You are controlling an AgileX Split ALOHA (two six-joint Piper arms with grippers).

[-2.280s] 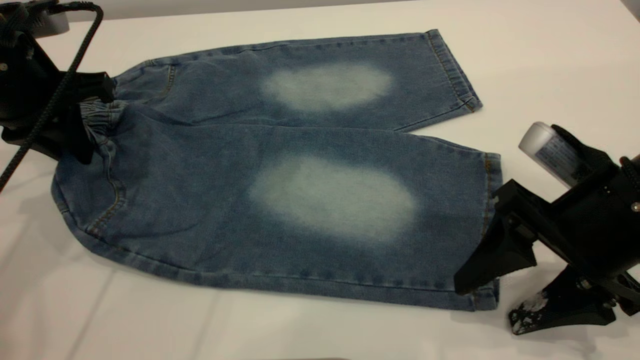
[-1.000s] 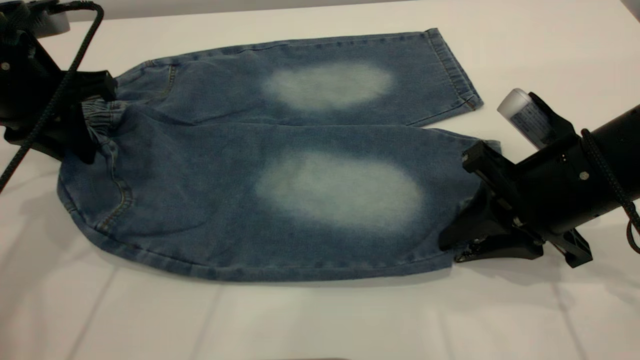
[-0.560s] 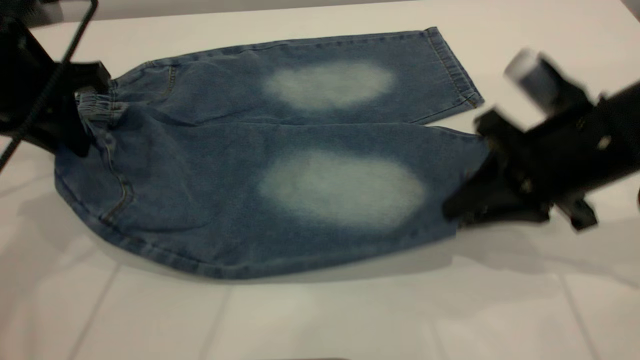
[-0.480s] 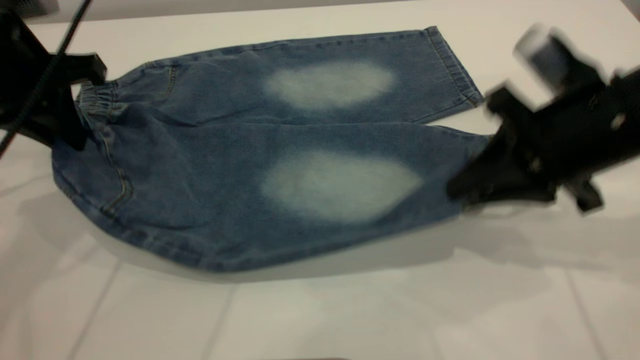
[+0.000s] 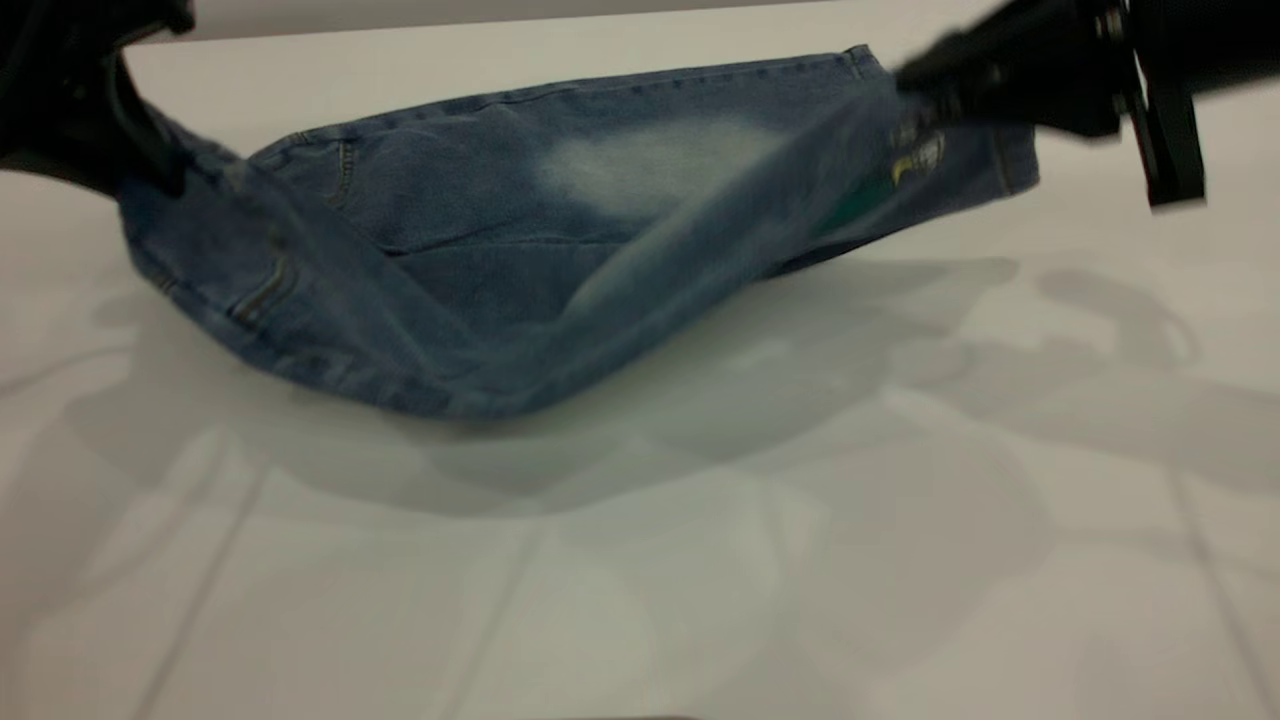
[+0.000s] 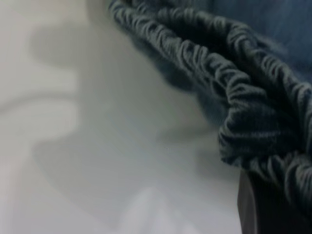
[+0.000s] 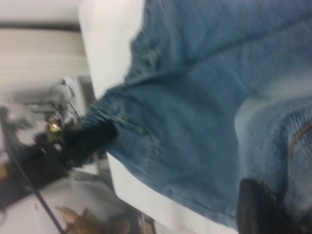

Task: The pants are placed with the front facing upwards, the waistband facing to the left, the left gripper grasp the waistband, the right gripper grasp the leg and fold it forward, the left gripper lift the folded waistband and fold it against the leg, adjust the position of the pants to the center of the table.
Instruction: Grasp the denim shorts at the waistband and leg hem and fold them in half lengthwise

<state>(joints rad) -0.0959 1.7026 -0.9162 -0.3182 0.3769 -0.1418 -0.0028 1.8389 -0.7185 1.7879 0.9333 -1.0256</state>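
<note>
The blue denim pants (image 5: 430,250) hang between both grippers above the white table (image 5: 700,560). My left gripper (image 5: 150,160) is at the far left, shut on the ruffled waistband (image 6: 234,83), with one dark finger (image 6: 273,209) showing beside the gathers. My right gripper (image 5: 915,82) is high at the far right, shut on the hem of the near leg (image 5: 900,160). That leg is lifted and swung over the far leg, whose pale oval (image 5: 640,165) still shows. A bit of colourful print (image 5: 915,160) shows on the lifted leg's underside. The pants' lower edge (image 5: 450,400) sags near the table.
The table's far edge (image 5: 500,18) runs just behind the pants. In the right wrist view the left gripper (image 7: 85,141) appears far off, with equipment beyond the table edge. Bare tabletop stretches in front of the pants.
The right gripper shut on the near leg's hem. Both grippers then rose and moved toward the far edge, lifting the near half of the pants off the table.
</note>
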